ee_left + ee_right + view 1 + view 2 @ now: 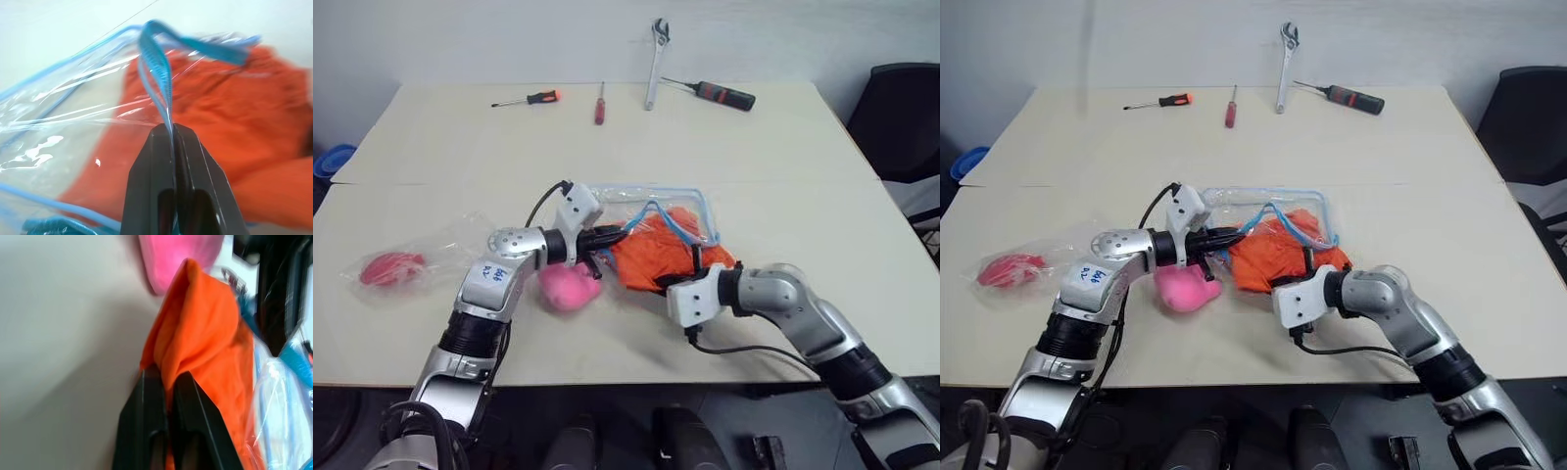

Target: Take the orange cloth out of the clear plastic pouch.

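The clear plastic pouch [636, 201] with light-blue trim lies mid-table. The orange cloth [656, 257] bulges out of its near open side, part inside and part on the table. My left gripper [622, 233] comes in from the left and is shut on the pouch's blue trim strip [156, 63]. My right gripper [693, 260] comes in from the near right and is shut on a fold of the orange cloth [205, 333]. A pink plush toy [568, 287] rests on the table under my left wrist.
A thin clear bag with a red item [391, 266] lies at the left. Along the far edge are two screwdrivers [530, 99] [599, 103], a wrench [656, 61] and a black-handled tool [720, 93]. A black chair [901, 117] stands at the far right.
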Controlling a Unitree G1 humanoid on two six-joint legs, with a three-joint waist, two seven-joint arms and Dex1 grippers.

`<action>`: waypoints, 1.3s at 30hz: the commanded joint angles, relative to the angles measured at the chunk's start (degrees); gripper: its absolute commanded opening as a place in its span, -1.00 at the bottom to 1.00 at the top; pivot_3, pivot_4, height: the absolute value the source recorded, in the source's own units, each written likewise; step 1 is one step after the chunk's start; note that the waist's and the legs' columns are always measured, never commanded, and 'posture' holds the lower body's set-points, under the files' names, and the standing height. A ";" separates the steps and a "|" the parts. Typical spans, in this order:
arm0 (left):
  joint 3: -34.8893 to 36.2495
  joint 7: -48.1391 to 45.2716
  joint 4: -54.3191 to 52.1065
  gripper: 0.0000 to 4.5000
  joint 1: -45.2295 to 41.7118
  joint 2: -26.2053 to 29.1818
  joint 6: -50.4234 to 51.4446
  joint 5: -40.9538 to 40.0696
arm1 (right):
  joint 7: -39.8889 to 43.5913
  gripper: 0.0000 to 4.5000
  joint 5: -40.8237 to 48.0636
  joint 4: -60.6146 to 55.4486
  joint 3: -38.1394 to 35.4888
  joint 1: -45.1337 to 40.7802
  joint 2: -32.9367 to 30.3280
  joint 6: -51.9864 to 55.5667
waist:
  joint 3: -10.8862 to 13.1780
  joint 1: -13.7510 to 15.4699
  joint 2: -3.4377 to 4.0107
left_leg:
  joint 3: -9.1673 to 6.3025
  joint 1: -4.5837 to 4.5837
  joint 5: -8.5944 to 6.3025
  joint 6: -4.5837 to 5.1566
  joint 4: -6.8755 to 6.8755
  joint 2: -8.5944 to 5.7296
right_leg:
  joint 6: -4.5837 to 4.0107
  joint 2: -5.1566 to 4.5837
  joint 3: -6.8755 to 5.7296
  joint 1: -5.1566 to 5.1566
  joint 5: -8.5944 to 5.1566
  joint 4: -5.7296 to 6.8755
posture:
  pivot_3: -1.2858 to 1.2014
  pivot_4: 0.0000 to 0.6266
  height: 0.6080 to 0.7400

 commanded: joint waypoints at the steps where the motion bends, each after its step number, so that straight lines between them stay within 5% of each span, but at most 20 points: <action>1: -0.16 2.15 1.93 -1.00 -0.46 -0.18 -3.50 2.85 | 4.95 -0.99 5.88 -8.35 -1.50 4.29 -4.56 -2.82 | 0.00 0.05 0.00 | 0.00 0.00 0.00 0.00 0.00 0.00 | 0.00 -0.01 0.01 0.00 0.00 0.00 | 0.03 -0.52 1.00; 10: 0.11 1.42 3.39 -1.00 -0.81 2.10 -6.51 5.44 | 11.77 -0.99 11.54 -13.63 -11.59 23.83 -23.37 -2.98 | 0.02 1.29 -0.04 | 0.03 0.15 -0.03 0.05 0.00 -0.01 | 0.01 -0.01 0.04 0.19 0.01 -0.08 | 0.03 -0.52 1.00; 18: -0.66 -5.85 -5.55 -1.00 5.98 9.64 -7.60 5.05 | 6.67 -0.99 8.73 -0.97 -32.59 39.62 -27.69 -5.73 | 0.03 1.44 -0.05 | 0.02 0.38 -0.05 0.07 -0.07 0.03 | 0.01 -0.01 0.03 0.49 0.01 -0.23 | 0.03 -0.52 1.00; 29: -2.13 -8.08 -7.48 -1.00 6.61 10.28 -8.25 5.77 | -8.57 -0.99 2.37 20.86 -34.27 26.68 -23.78 -4.76 | 0.02 1.28 -0.03 | 0.07 0.45 -0.06 0.09 -0.12 0.04 | 0.01 0.02 0.04 0.51 0.01 -0.25 | 0.03 -0.52 1.00; 35: -1.86 -8.63 -7.51 -1.00 6.96 10.65 -8.62 5.89 | -9.98 -0.99 4.20 20.19 -34.59 25.14 -22.04 -1.49 | 0.02 1.27 -0.03 | 0.10 0.43 -0.06 0.10 -0.12 0.04 | 0.02 0.02 0.07 0.50 0.01 -0.24 | 0.03 -0.52 1.00; 39: -2.29 -9.70 -10.39 -1.00 8.32 9.39 -7.21 3.91 | -6.93 -0.99 11.70 7.28 -28.70 24.11 -13.67 0.46 | 0.02 0.82 -0.03 | 0.07 0.43 -0.06 0.09 -0.13 0.12 | 0.02 0.09 0.06 0.49 0.01 -0.23 | 0.03 -0.52 1.00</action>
